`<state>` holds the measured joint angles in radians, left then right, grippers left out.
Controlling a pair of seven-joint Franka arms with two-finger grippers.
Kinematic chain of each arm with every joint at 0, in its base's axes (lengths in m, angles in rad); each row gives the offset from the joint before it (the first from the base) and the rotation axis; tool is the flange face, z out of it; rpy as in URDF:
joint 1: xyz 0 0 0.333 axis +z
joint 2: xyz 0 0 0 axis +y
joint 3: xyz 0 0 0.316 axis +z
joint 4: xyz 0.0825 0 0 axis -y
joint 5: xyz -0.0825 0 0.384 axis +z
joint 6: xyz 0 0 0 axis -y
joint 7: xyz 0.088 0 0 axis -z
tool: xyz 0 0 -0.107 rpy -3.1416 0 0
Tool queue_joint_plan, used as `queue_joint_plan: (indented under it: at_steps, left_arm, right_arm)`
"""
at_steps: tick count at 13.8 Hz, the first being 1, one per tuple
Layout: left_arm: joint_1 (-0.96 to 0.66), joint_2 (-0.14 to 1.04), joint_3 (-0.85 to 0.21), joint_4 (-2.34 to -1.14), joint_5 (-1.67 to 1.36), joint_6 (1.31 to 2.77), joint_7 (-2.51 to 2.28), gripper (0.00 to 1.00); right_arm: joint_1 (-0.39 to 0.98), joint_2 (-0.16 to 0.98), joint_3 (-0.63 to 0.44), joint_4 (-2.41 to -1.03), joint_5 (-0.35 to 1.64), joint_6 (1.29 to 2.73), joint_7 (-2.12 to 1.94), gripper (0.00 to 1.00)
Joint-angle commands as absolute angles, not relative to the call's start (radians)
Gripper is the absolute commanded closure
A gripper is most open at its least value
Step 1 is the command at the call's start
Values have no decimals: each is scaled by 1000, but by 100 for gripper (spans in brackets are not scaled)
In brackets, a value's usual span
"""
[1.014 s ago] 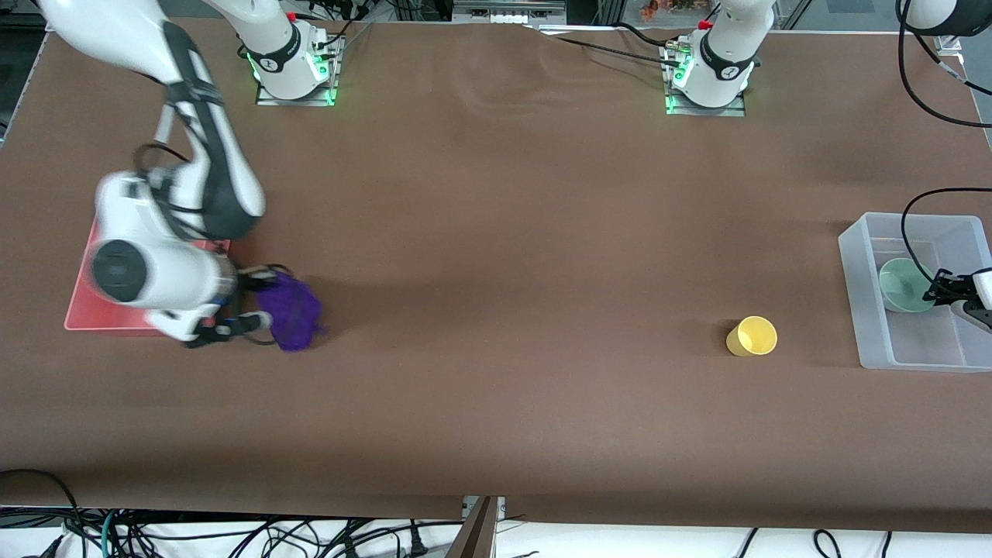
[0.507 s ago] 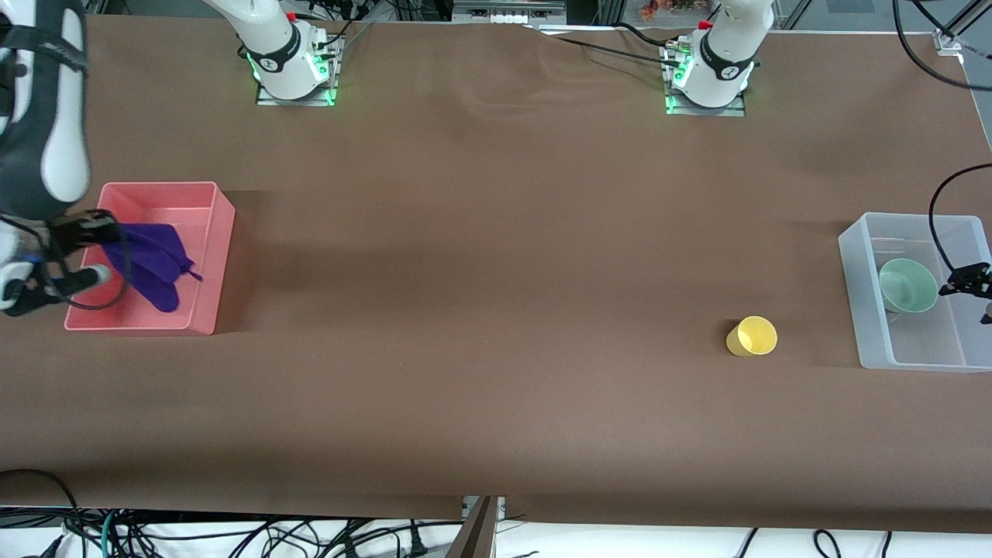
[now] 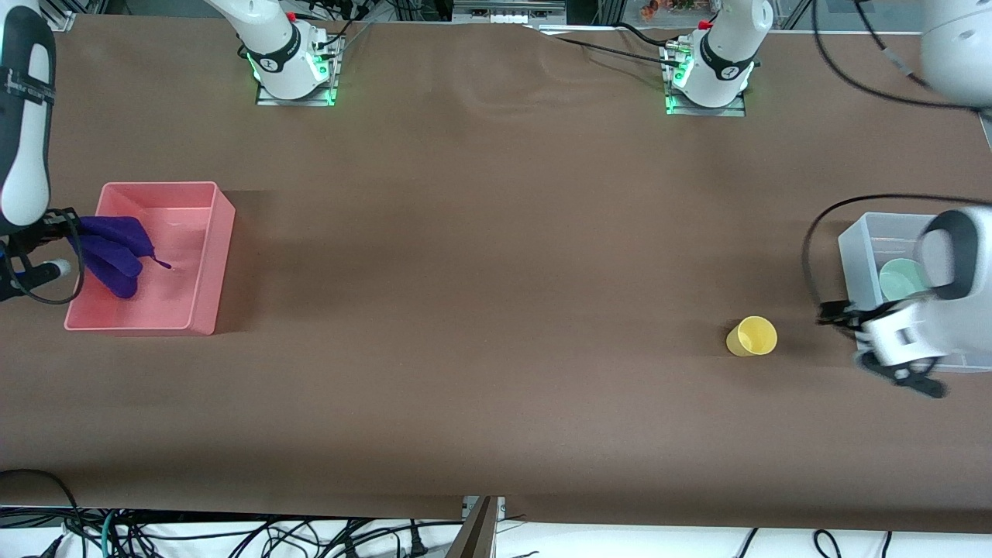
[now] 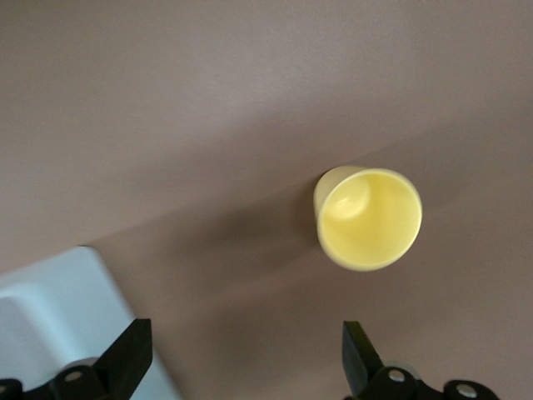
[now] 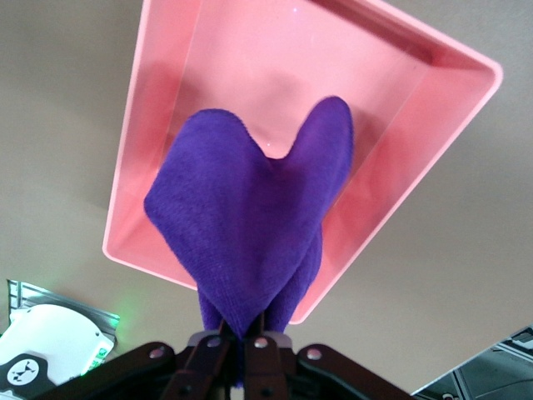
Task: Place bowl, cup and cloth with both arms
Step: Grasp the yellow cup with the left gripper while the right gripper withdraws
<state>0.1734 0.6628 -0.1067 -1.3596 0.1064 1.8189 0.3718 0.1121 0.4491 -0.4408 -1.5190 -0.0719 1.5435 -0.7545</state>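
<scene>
Brown covering is seen over the whole surface in the front view, with a wide bare stretch between the pink bin at the right arm's end and the clear bin at the left arm's end. The purple cloth is held by the right gripper over the pink bin, at its outer edge. The bowl is seen in the clear bin. The cup stands on the surface beside that bin, toward the middle, with bare surface all around it. The left gripper is held over the strip between the cup and the clear bin.

In the left wrist view, the left gripper is spread wide and nothing is held; the cup is seen under it, apart from both fingers, and a corner of the clear bin shows by one finger.

In the right wrist view, the right gripper is pressed together on the cloth, which hangs over the pink bin.
</scene>
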Motion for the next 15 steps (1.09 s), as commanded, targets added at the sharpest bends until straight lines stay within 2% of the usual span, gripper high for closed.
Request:
queue_joint_plan:
  at_steps: [1,3,4,6,8,12,15]
  left_arm:
    - [152,729,-89,-1374,55,1891,275,1]
    - [149,748,-91,-1417,32,1959,230,11]
    - [149,759,-91,-1439,-7,1991,227,22]
    - [147,782,-91,-1447,-21,2034,227,56]
    - [141,787,-89,-1447,-18,2033,230,100]
    - [138,772,-90,-1436,-15,2005,229,100]
    - [133,701,-89,-1396,-3,1849,236,100]
  right_arm:
    - [113,423,-436,-1526,-66,1543,-747,0]
    - [117,408,-420,-1487,-40,1536,-701,0]
    - [118,396,-402,-1461,-16,1508,-624,0]
    - [118,371,-346,-1383,23,1395,-475,0]
    - [121,325,-257,-1319,15,1312,-358,0]
    - [124,197,-213,-1302,18,1307,-278,0]
    - [124,130,-190,-1324,26,1425,-271,0]
